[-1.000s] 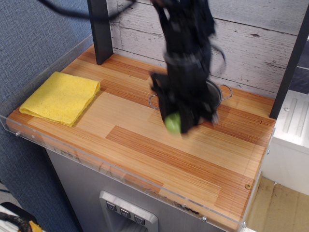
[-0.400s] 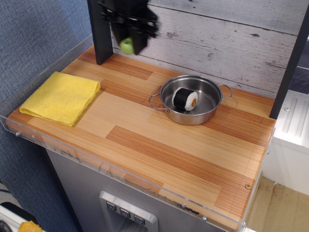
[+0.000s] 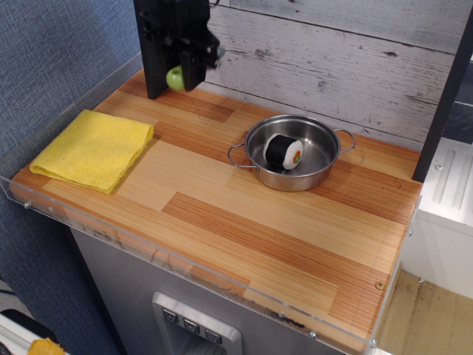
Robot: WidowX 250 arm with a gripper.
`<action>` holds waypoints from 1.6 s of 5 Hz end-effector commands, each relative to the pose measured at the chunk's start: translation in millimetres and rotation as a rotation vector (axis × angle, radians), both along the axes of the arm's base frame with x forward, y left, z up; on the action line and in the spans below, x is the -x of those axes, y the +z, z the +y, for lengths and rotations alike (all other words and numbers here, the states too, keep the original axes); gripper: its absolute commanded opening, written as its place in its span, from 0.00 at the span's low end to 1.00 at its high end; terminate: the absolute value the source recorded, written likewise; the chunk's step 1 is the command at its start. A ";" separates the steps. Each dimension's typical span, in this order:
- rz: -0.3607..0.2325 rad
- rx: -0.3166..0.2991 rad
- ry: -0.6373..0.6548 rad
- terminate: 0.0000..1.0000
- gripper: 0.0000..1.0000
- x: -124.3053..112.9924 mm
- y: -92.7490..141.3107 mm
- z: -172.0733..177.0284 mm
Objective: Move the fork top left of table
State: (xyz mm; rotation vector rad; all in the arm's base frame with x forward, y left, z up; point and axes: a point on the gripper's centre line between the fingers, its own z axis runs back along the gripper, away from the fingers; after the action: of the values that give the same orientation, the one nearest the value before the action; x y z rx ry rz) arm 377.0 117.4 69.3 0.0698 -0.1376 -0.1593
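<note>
We judged the carry nearly over: the end effector (image 3: 179, 70) was clamped on the fork (image 3: 175, 78), only its lime-green handle showing, above the bench's (image 3: 244, 222) back-left corner. Next we would need to lower it onto the wood and let go.

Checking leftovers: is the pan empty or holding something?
Holding something: a sushi roll lies inside the pan.

Black arm enters from top edge, wrist pointing down. Gripper (image 3: 181, 74) poised over far-left corner, jaws apparently clamped on lime-green object; fingertips dark, merging with post behind, hard to resolve.
</note>
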 end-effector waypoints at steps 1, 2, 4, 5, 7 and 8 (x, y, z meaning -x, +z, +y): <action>-0.012 -0.013 -0.014 0.00 0.00 3.5 -3.3 2.7; 0.018 -0.015 -0.015 0.00 0.00 5.5 -15.6 2.1; 0.074 0.005 -0.008 0.00 0.00 7.7 -39.2 1.5; 0.085 0.012 -0.009 0.00 0.00 7.7 -42.4 0.7; 0.020 0.018 -0.031 0.00 1.00 6.6 -9.0 -0.5; -0.043 0.024 -0.039 0.00 1.00 9.4 23.1 -2.3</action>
State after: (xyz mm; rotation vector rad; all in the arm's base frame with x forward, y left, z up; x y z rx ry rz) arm 369.9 107.5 65.2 0.0104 -0.1176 -0.1986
